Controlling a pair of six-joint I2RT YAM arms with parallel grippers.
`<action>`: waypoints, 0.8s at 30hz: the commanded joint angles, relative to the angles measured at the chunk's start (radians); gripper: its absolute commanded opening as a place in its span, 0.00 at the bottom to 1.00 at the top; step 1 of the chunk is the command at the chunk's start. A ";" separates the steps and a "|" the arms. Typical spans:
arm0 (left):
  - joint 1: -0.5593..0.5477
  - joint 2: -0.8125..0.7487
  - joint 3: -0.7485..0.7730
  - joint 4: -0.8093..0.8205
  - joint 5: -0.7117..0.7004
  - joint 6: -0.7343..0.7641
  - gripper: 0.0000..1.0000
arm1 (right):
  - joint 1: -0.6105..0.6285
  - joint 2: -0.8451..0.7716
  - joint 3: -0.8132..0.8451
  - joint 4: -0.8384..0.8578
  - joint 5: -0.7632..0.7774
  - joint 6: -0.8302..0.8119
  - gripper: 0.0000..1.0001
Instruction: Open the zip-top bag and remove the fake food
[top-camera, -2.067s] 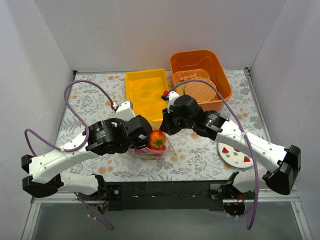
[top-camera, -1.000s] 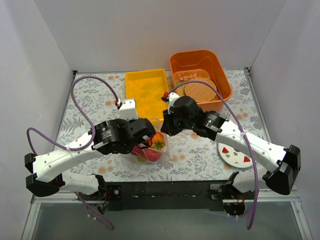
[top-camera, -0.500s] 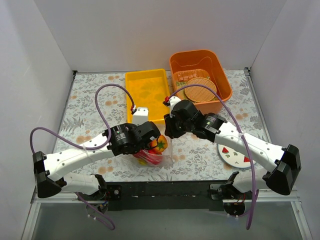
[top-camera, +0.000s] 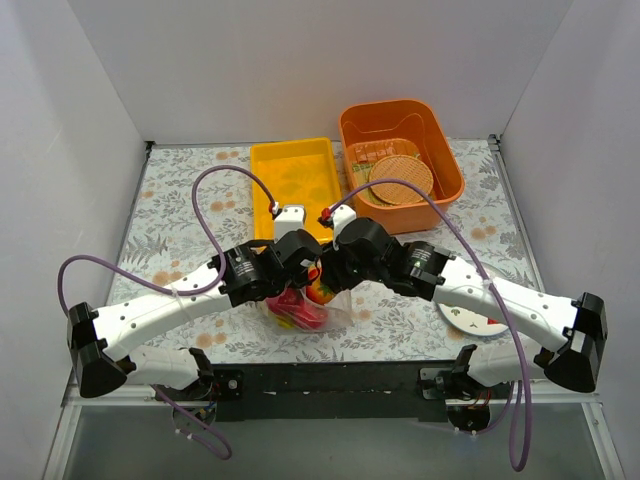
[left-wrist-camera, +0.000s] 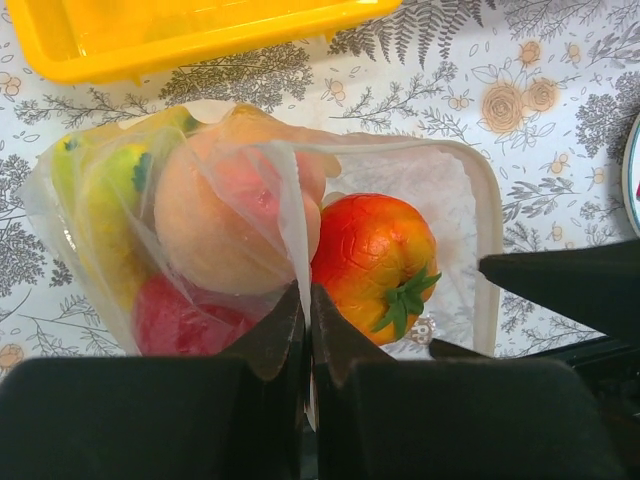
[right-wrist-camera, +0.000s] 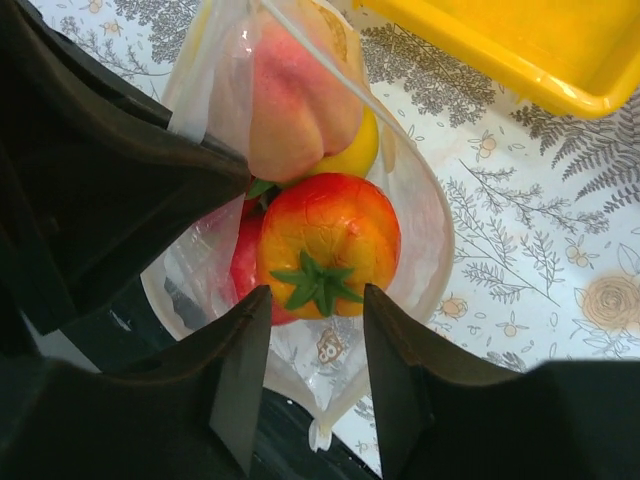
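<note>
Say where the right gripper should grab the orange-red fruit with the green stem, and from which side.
Grip the orange-red fruit across its round middle, just below the green stem, coming straight in through the bag mouth. It sits foremost, stem facing the right gripper, whose open fingers flank it. The left gripper pinches the film aside.

You're working in a robot lab cell, not a kitchen: plain white panels wall in a table with a floral cloth, two arms are bolted to a black rail at its near edge, and the food is glossy toy fruit.
</note>
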 joint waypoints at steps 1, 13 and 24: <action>0.015 -0.025 -0.001 0.039 0.025 0.010 0.00 | -0.024 0.035 -0.040 0.160 -0.047 -0.025 0.53; 0.019 -0.091 -0.073 0.086 0.080 -0.013 0.00 | -0.080 0.064 -0.149 0.315 -0.174 -0.059 0.72; 0.023 -0.111 -0.108 0.148 0.054 -0.013 0.00 | -0.079 0.078 -0.207 0.293 -0.159 -0.041 0.82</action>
